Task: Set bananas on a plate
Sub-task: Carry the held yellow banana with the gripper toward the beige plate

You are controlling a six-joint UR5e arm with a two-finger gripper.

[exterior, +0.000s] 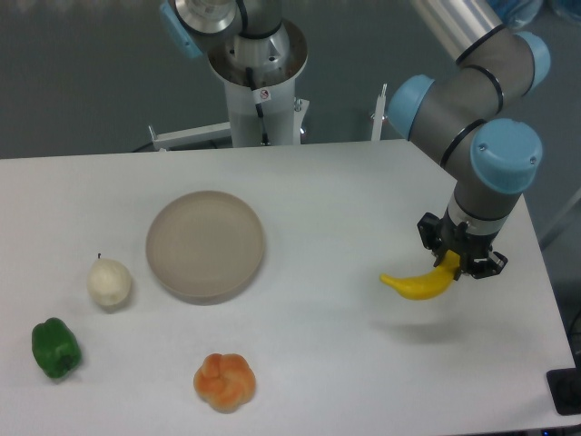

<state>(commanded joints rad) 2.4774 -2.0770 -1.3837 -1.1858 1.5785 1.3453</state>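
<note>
A curved bright yellow banana (pixel 419 284) hangs a little above the table at the right, its shadow on the surface beneath it. My gripper (pixel 453 264) is shut on its right end, with the dark fingers around the fruit. The round beige-grey plate (pixel 206 245) lies flat at the centre left, well apart from the banana, with nothing on it.
A pale whitish fruit (pixel 109 282) sits left of the plate. A green pepper (pixel 55 348) lies at the front left. An orange lobed fruit (pixel 224 381) sits in front of the plate. The robot base (pixel 259 82) stands at the table's back edge.
</note>
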